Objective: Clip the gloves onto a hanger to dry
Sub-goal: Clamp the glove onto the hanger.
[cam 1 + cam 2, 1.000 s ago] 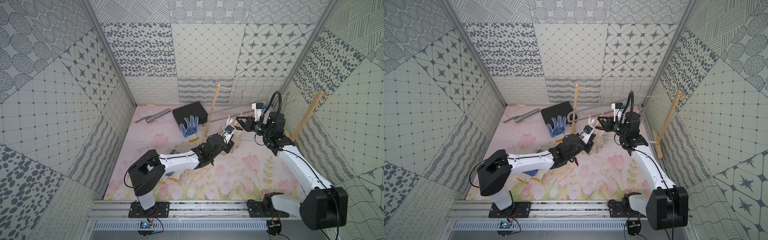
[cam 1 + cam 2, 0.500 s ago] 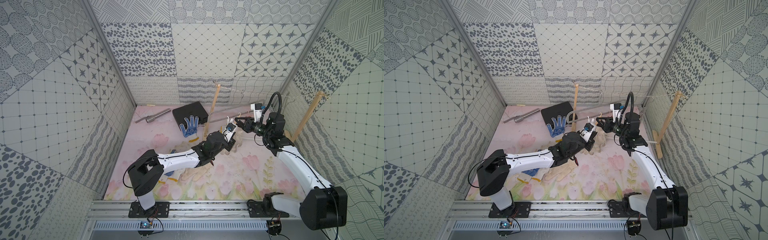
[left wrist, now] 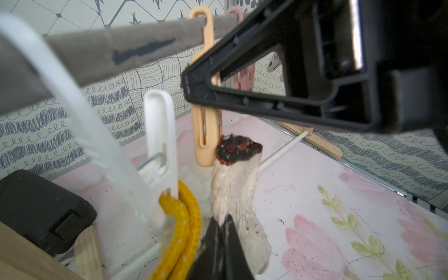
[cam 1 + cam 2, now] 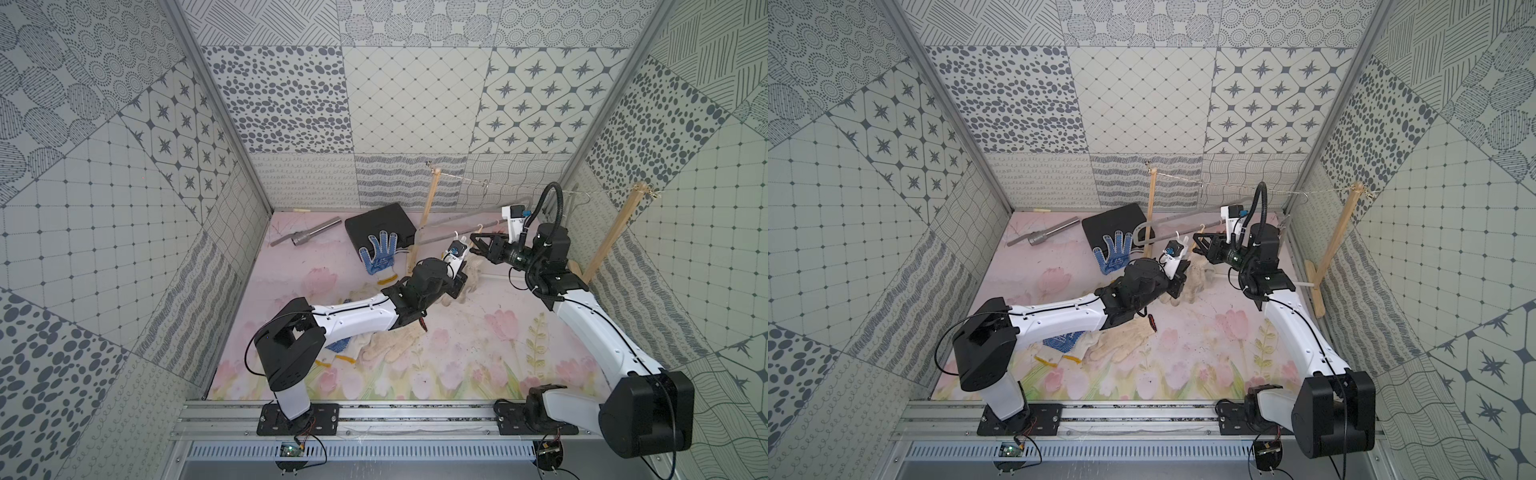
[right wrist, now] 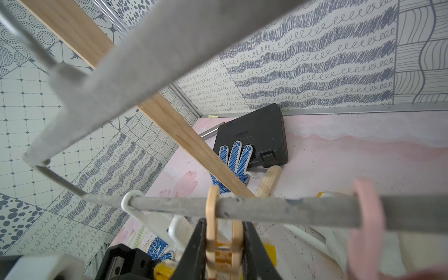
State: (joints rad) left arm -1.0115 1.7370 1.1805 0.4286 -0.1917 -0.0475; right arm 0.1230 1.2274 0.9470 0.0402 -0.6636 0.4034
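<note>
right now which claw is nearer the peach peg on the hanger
Right. The right claw grips the peach peg itself; the left claw is below it, holding a cream glove.

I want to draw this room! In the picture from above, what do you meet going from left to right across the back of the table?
metal pipe → blue-dotted glove → first wooden post → right gripper → second wooden post
</note>
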